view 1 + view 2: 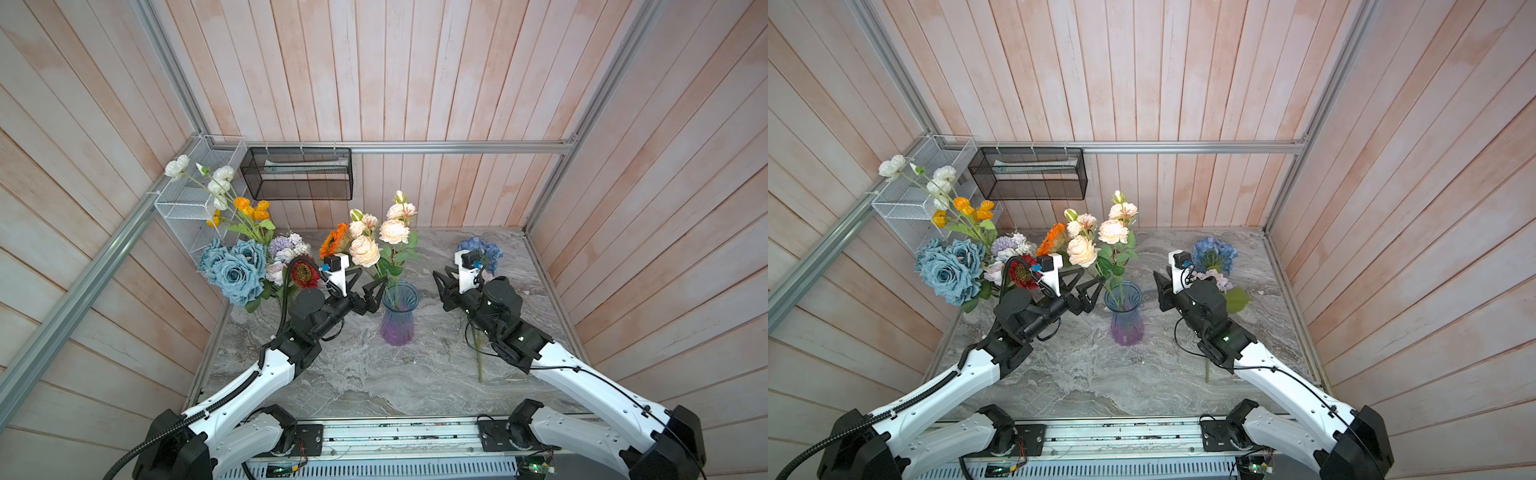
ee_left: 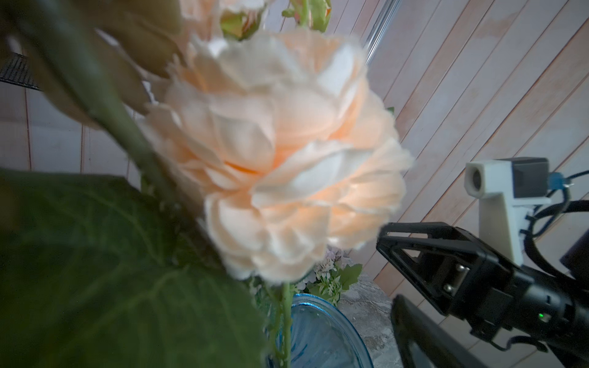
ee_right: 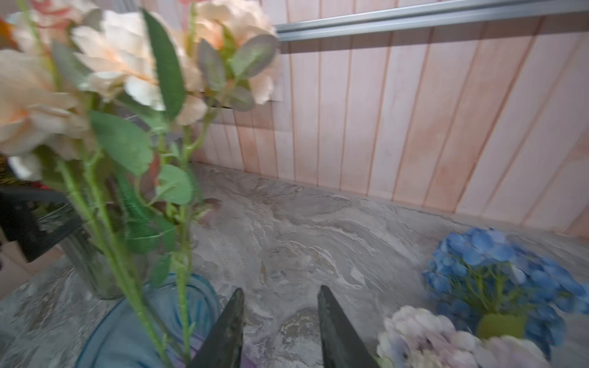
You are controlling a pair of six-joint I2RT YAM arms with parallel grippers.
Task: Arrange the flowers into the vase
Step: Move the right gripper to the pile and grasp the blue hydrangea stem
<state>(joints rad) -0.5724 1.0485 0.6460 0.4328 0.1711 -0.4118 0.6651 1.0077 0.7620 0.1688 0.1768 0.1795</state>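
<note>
**A:** Far left first: the dusty-blue roses (image 1: 235,268), the poppies (image 1: 251,208) and the sunflowers (image 1: 304,272) stand bunched in the tabletop's (image 1: 353,374) left corner, none of them in the vase (image 1: 397,316).

**B:** Right beside them is the left pincer (image 1: 374,276), jaws spread wide, gripping nothing, tips just off the vase's rim.

**A:** The vase itself is upright mid-tabletop with the peach roses (image 1: 364,250) in it, stems down through the mouth.

**B:** Moving right, the right pincer (image 3: 280,290): jaws apart, bare tabletop between them, nothing pinched. It hangs between the vase and the loose flowers.

**A:** Those being the blue hydrangea (image 1: 1214,251) and a lilac-white spray (image 1: 1219,280), lying flat near the right wall, on that pincer's outer side, away from the vase.

**B:** That's the relation to watch. Heads toward the back wall, and a green stem (image 1: 480,365) runs out from under the right arm toward the front edge. Which bunch owns it, I can't tell.

**A:** Long axis back to front, then. The right arm looks far nearer; the left would have to reach across the vase.

**B:** Agreed. My guess: it needs to swing outward and pinch a stem crosswise, below the head.
</note>
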